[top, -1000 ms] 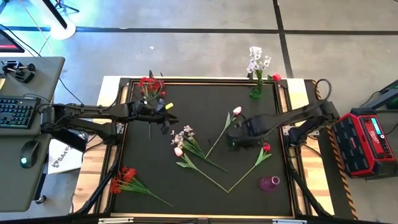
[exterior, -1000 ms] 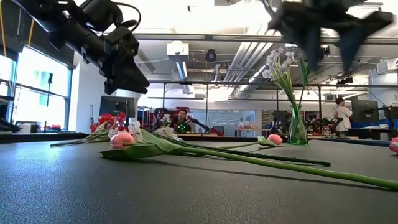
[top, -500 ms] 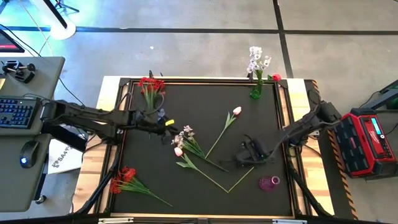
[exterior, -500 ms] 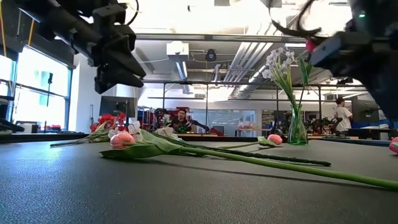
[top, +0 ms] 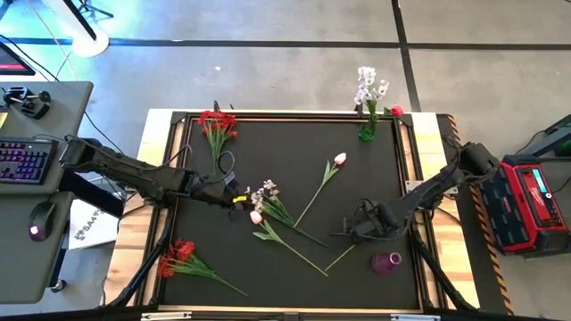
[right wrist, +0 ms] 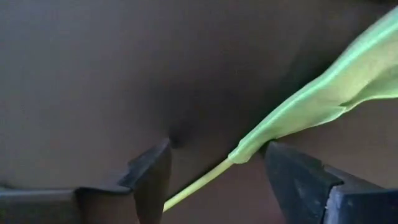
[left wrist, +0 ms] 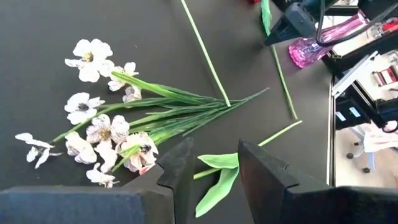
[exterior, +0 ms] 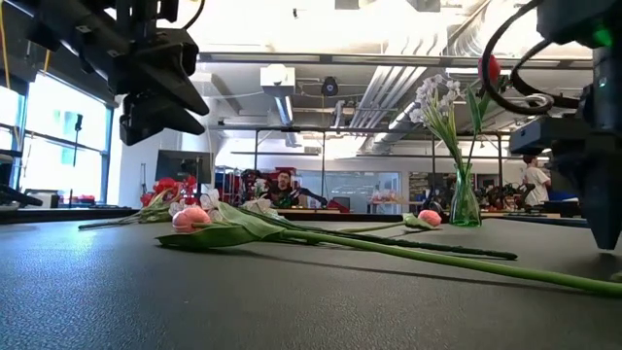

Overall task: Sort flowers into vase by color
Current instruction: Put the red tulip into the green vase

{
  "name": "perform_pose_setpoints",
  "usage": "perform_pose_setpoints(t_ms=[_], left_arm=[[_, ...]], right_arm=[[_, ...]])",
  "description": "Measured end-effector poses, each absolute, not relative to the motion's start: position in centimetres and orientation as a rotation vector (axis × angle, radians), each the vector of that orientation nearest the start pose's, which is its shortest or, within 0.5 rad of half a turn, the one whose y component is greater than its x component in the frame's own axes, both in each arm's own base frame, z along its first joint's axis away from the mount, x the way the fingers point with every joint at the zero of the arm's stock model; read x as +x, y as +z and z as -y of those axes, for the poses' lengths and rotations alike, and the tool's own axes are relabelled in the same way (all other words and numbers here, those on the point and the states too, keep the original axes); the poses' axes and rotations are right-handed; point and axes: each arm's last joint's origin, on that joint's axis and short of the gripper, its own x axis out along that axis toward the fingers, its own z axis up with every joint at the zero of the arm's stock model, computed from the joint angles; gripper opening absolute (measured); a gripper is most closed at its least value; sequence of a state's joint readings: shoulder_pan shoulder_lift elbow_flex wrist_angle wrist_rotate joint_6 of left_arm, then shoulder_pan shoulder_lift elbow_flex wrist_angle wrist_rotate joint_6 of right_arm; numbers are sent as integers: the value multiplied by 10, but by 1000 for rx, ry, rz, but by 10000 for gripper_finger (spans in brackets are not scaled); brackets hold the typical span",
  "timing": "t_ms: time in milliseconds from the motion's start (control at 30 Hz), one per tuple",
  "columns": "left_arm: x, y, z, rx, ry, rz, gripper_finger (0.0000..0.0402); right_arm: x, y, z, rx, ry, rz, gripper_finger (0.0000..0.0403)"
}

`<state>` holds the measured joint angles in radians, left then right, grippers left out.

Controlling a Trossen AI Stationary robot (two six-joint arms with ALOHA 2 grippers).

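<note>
Right pincer [right wrist: 214,180] open, green tulip stem [right wrist: 198,183] between its fingers

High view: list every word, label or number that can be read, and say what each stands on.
None reads in full.
White sheet by the table's left edge: dark print, perhaps starting "SAA", too small to be sure.
Red case on the right: white label, too small to read.
Keyboard: key legends too small.
</note>
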<state>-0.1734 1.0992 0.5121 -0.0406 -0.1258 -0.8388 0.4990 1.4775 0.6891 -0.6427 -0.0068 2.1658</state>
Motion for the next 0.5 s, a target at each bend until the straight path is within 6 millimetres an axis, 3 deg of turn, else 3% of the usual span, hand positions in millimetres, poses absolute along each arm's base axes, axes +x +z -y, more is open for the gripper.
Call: perform_pose_setpoints(t_ms=[233, 500], left_arm=[[213, 197, 34, -749, 242, -581, 112], [214, 197, 29, -700, 320, -532, 112]], right_arm=[[192, 136, -105, 1375, -1188, -1162, 232], [198, 135, -88, 1159, -1043, -1226, 169]])
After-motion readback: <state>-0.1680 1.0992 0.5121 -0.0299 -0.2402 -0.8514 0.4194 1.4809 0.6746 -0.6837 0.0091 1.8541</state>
